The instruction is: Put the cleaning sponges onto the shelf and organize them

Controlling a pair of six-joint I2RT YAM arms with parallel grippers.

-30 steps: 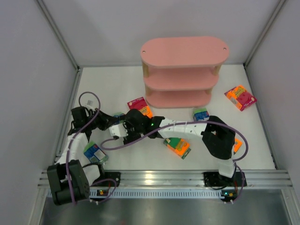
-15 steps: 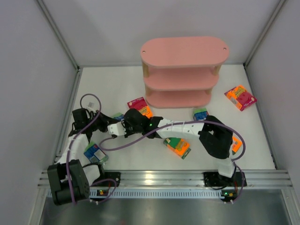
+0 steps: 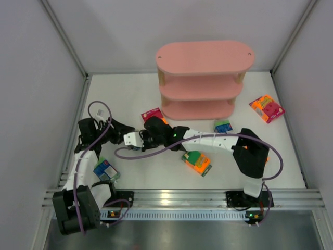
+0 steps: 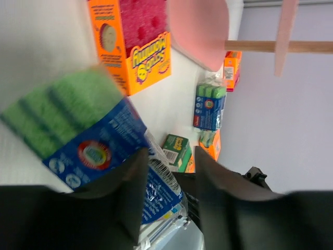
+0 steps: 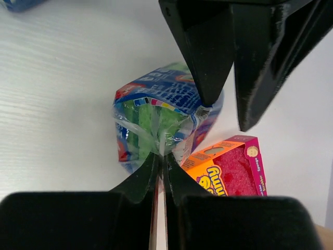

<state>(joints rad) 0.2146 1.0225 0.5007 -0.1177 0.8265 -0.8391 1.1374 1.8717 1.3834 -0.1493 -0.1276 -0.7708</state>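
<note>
A blue-and-green wrapped sponge pack hangs over the table by its wrapper seam, with my right gripper shut on that seam. My left gripper is open. The same pack lies against its left finger, with one end between the fingers. In the top view both grippers meet left of the pink shelf. An orange-and-magenta pack lies by the shelf's lower left. Other packs lie at the right, under the shelf's right end, in the middle and near the left arm.
White walls enclose the table on three sides. A metal rail with both arm bases runs along the near edge. The right arm's long white link stretches across the middle, above the green-and-orange pack.
My right gripper closed on the pack's wrapper seam. My left gripper, shut a second ago, opened and released the pack. Both wrists shifted slightly.
</note>
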